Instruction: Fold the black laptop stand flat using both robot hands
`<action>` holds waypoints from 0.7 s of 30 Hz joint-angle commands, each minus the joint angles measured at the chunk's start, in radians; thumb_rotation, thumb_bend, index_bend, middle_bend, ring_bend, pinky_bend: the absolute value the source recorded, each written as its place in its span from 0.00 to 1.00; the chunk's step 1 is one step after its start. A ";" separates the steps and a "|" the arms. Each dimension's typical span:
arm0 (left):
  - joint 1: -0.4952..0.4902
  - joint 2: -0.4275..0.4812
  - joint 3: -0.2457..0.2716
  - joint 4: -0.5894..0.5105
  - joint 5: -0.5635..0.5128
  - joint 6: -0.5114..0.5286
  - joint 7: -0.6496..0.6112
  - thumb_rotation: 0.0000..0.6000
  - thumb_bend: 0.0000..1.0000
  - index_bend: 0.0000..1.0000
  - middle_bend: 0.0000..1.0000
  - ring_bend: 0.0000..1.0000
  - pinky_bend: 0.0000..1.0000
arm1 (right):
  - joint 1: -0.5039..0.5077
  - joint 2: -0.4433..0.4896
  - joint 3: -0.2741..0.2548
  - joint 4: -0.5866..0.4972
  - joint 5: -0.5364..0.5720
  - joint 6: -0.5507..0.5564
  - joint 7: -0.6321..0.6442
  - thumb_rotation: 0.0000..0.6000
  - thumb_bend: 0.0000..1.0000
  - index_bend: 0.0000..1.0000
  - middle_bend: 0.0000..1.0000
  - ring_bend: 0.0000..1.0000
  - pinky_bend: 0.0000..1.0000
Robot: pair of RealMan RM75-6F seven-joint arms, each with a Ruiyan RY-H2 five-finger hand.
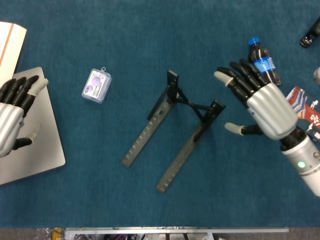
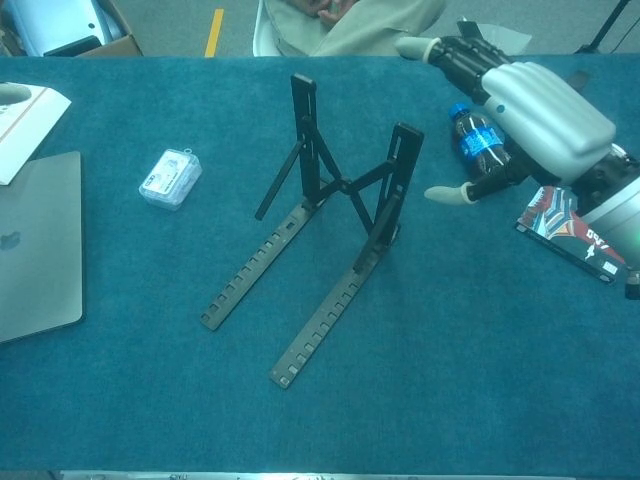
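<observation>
At three o'clock of the laptop stand [image 1: 172, 132], our right hand [image 1: 260, 105] hovers spread and empty; we should press its uprights down evenly.

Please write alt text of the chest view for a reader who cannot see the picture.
A black laptop stand stands unfolded, its two uprights raised, on a blue table, touched by no hand. The open right hand hovers to its right, in front of a cola bottle. A small clear case and a closed grey laptop lie to the left.
</observation>
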 commanded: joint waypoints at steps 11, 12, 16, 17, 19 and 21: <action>-0.040 -0.042 0.042 -0.007 0.028 -0.099 0.042 1.00 0.41 0.00 0.04 0.00 0.04 | 0.066 -0.135 0.066 0.129 0.017 -0.036 -0.111 1.00 0.00 0.00 0.10 0.00 0.01; -0.044 -0.047 0.045 -0.006 0.031 -0.106 0.043 1.00 0.41 0.00 0.04 0.00 0.04 | 0.068 -0.140 0.069 0.136 0.019 -0.035 -0.112 1.00 0.00 0.00 0.10 0.00 0.01; -0.068 -0.063 0.054 -0.004 0.053 -0.140 0.029 1.00 0.41 0.00 0.04 0.00 0.04 | 0.072 -0.152 0.081 0.158 0.029 -0.026 -0.131 1.00 0.00 0.00 0.10 0.00 0.01; -0.075 -0.065 0.055 -0.003 0.060 -0.149 0.018 1.00 0.41 0.00 0.04 0.00 0.04 | 0.072 -0.153 0.083 0.161 0.033 -0.026 -0.135 1.00 0.00 0.00 0.10 0.00 0.01; -0.099 -0.067 0.059 -0.004 0.077 -0.178 -0.015 1.00 0.41 0.00 0.04 0.00 0.04 | 0.072 -0.153 0.086 0.164 0.042 -0.025 -0.138 1.00 0.00 0.00 0.10 0.00 0.01; -0.125 -0.067 0.061 -0.006 0.094 -0.207 -0.053 1.00 0.41 0.00 0.05 0.00 0.04 | 0.071 -0.151 0.088 0.168 0.052 -0.027 -0.141 1.00 0.00 0.00 0.10 0.00 0.01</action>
